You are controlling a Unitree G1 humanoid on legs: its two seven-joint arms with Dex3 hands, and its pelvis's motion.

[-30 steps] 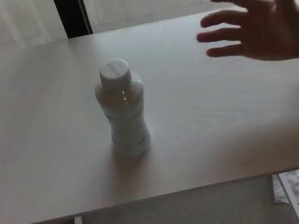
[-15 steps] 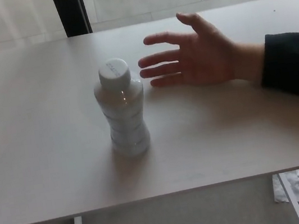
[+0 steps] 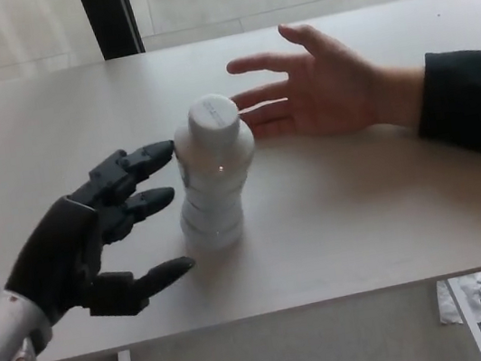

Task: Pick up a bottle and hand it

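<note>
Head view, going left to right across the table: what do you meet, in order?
Left robot hand → white bottle → person's open hand → dark sleeve.

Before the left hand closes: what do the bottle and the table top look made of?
Bottle: probably translucent whitish plastic, given its ribbed body and matte screw cap.
Table: looks like pale laminate or painted wood, smooth and matte with faint grain streaks; which one I cannot tell.
</note>
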